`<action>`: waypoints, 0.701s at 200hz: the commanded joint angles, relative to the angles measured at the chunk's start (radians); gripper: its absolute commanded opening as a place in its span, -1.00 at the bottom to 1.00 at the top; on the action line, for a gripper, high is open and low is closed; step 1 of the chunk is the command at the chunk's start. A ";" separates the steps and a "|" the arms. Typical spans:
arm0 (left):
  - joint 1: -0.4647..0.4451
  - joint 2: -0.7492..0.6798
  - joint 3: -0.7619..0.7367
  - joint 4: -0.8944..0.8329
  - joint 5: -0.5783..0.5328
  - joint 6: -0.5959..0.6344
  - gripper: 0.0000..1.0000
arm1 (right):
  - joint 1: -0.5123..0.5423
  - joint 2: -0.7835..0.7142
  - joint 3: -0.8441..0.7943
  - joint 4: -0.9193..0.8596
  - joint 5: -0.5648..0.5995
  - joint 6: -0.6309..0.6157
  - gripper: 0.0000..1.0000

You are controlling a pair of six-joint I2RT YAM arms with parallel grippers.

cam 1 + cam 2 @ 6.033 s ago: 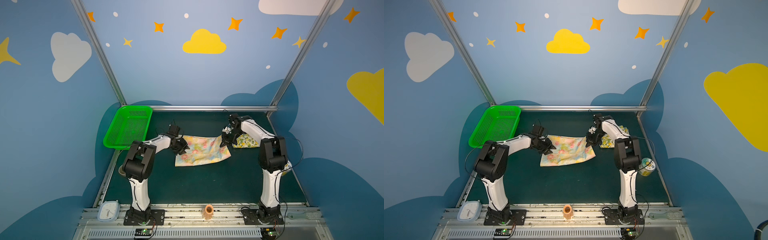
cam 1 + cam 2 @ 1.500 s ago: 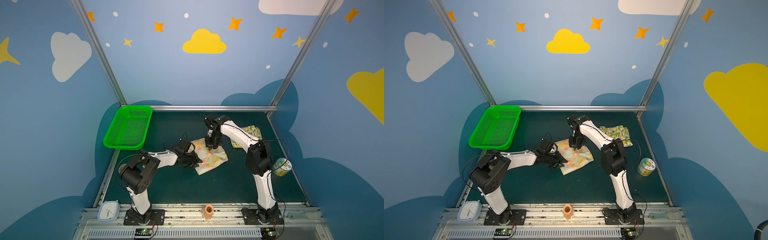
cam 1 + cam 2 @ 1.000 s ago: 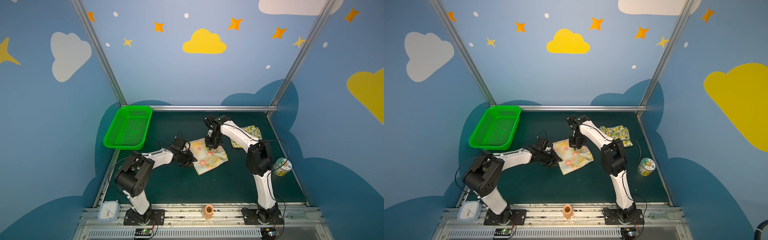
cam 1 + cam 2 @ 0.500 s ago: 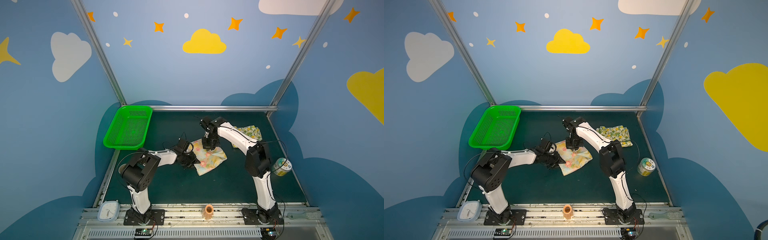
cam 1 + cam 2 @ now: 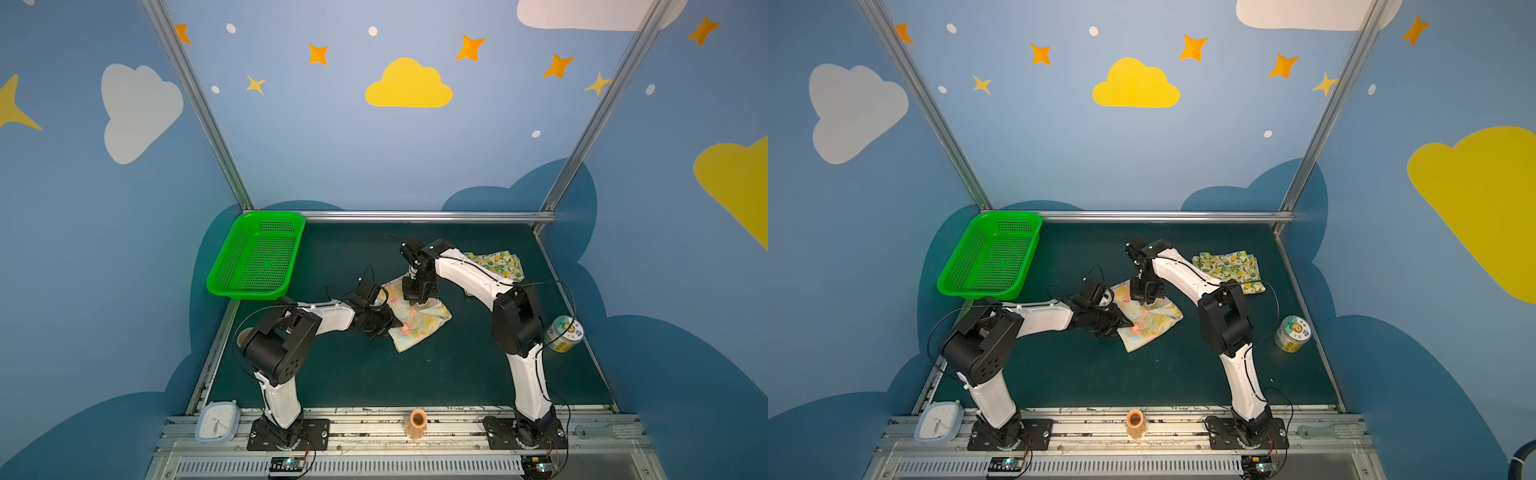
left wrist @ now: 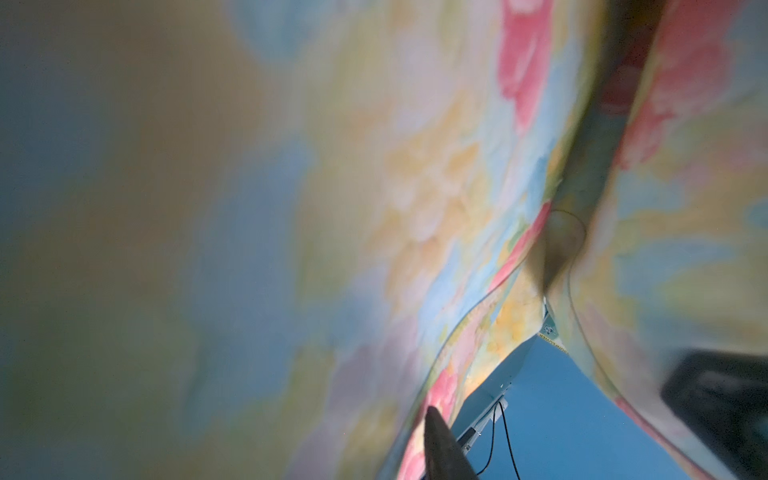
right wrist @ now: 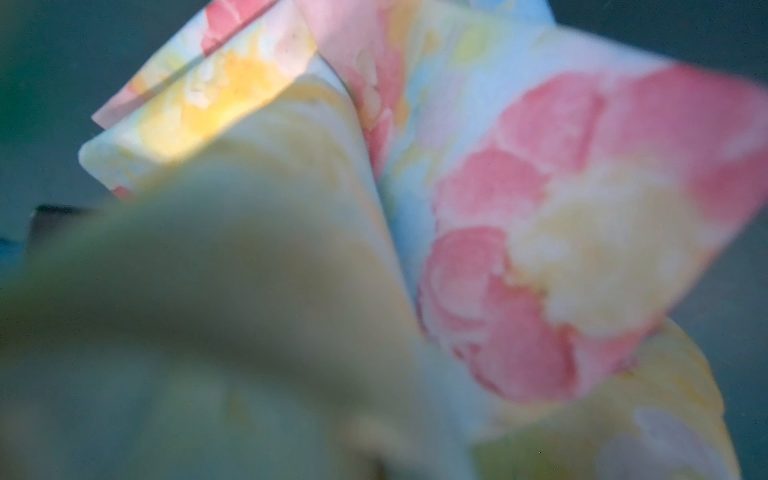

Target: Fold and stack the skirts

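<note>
Cloth of the floral skirt (image 5: 420,325) lies folded on the mat (image 5: 457,374), right gripper (image 5: 418,296) clenched, seemingly pinching its far edge, left gripper (image 5: 390,324) at its left edge, its grasp impossible to tell, lemon skirt (image 5: 500,262) well apart at far right.

Pink-flowered skirt (image 5: 419,326); lemon-print skirt (image 5: 498,262), seemingly cream.
</note>
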 commanded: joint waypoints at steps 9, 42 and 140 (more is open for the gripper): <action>-0.003 -0.108 -0.017 -0.238 -0.100 0.053 -0.08 | -0.073 -0.080 -0.010 0.001 -0.012 -0.030 -1.00; 0.011 -0.203 -0.016 -0.329 -0.127 0.089 -0.07 | -0.119 -0.080 0.005 -0.021 -0.051 -0.092 -1.00; 0.015 -0.038 0.082 -0.133 -0.118 0.075 -0.39 | -0.060 -0.072 0.074 -0.057 0.010 -0.048 -1.00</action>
